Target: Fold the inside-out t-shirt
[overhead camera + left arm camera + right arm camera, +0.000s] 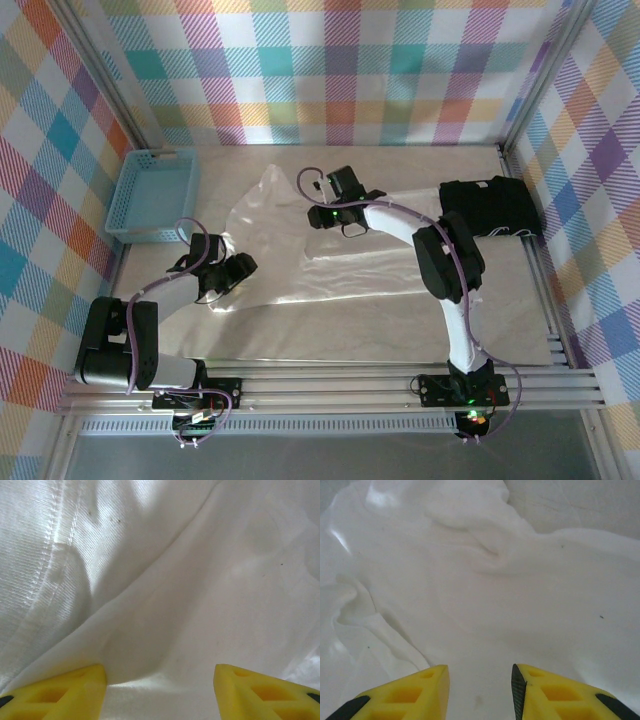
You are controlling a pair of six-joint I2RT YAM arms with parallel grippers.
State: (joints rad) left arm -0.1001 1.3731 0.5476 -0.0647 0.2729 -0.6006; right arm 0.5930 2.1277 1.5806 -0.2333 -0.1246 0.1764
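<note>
Lying spread mid table [400,335], inside-out t-shirt [290,255] — white, wrinkled, btwn blue basket [155,195] and black folded garment [490,208]. L gripper [160,675] jaws wide apart, close over cloth w/ stitched seam [47,545] ahead-left; R gripper [480,675] jaws narrowly parted — creased fabric beneath.

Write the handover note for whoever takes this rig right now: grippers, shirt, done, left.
Left gripper: jaws apart, low over the t-shirt at its near left edge.
Right gripper: jaws apart, over the shirt's far middle.
T-shirt: spread mid-table, wrinkled, between the blue basket and the black folded garment.
Done: no finished fold shows.
Left: smooth it, grip the edges, and make the folds.
</note>
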